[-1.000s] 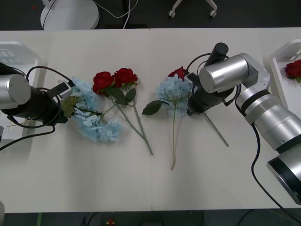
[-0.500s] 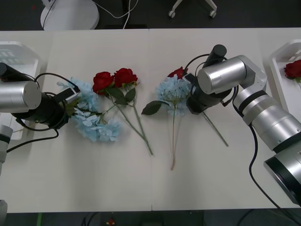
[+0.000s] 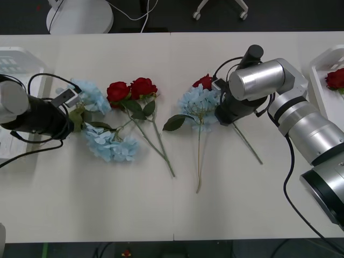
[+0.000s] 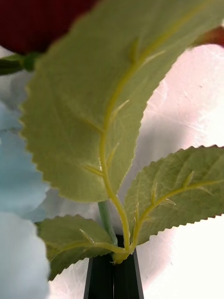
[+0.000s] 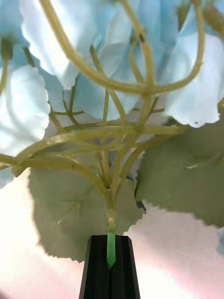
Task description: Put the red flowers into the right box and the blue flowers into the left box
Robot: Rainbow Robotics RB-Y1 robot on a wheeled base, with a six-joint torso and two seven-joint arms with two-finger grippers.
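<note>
Low over the white counter, the left gripper is clenched on the stem of a blue hydrangea cluster near the left box, whose far part is cut off. The right gripper is closed on a red rose stem, its arm reaching in from the right; the bloom is half hidden behind another blue hydrangea. One rose lies in the right box.

A white desk carries two red flowers and blue flowers beside the left hand; another blue cluster lies beside the right hand.
</note>
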